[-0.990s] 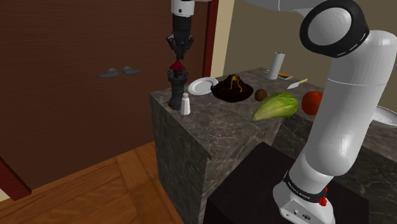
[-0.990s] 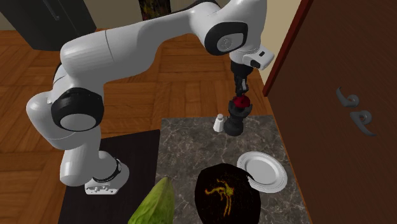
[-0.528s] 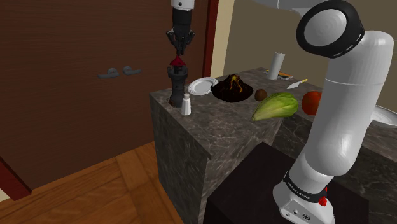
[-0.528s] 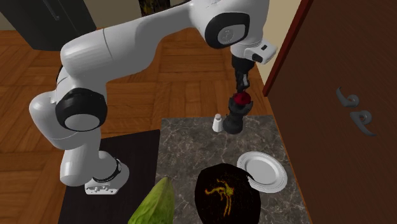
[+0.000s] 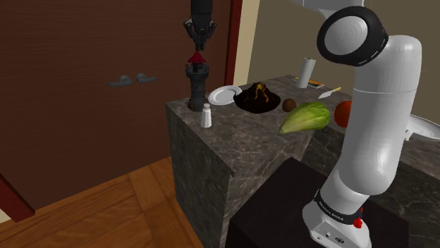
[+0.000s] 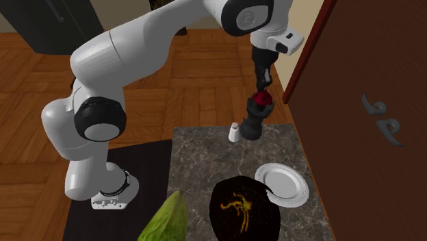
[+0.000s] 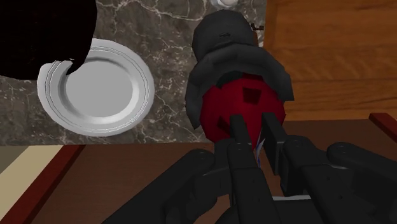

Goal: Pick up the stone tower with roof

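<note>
Black two-finger tool (image 5: 199,44) pinches the red cone roof of the dark stone tower (image 5: 196,86) — upright directly beneath it, small white shaker (image 5: 206,115) beside its base.

In the shoulder view a white plate (image 5: 224,94) lies on the dark stone counter (image 5: 233,141). It is at 9 o'clock from a black bowl (image 5: 258,98) with yellow marks, and a little white shaker (image 5: 206,115) stands at 7 o'clock from the plate. A small brown ball (image 5: 289,105) sits at 4 o'clock from the bowl, a big green lettuce (image 5: 305,117) lies just past it, and a white roll (image 5: 304,72) stands at 2 o'clock from the bowl. A brown door (image 5: 84,106) with grey handles (image 5: 146,77) is at 9 o'clock from the counter.
</note>
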`<action>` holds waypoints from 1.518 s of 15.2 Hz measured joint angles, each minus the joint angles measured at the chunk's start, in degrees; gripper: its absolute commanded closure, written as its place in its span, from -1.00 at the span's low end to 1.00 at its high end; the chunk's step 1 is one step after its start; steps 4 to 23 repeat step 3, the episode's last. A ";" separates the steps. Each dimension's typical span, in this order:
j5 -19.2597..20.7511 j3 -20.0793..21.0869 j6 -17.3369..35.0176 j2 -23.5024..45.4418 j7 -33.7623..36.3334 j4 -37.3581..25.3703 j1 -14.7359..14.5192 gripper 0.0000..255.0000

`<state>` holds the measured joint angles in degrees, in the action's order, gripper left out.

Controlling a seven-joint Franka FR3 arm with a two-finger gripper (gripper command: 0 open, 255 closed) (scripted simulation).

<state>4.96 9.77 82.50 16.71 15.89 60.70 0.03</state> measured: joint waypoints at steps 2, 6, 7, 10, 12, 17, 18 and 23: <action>0.37 0.01 -2.84 1.76 -0.04 -4.57 -0.37 1.00; 0.48 0.02 -3.67 2.29 -0.01 -5.95 -0.52 1.00; 0.48 0.02 -3.67 2.29 -0.01 -5.95 -0.52 1.00; 0.48 0.02 -3.67 2.29 -0.01 -5.95 -0.52 1.00; 0.48 0.02 -3.67 2.29 -0.01 -5.95 -0.52 1.00; 0.48 0.02 -3.67 2.29 -0.01 -5.95 -0.52 1.00; 0.48 0.02 -3.67 2.29 -0.01 -5.95 -0.52 1.00; 0.48 0.02 -3.67 2.29 -0.01 -5.95 -0.52 1.00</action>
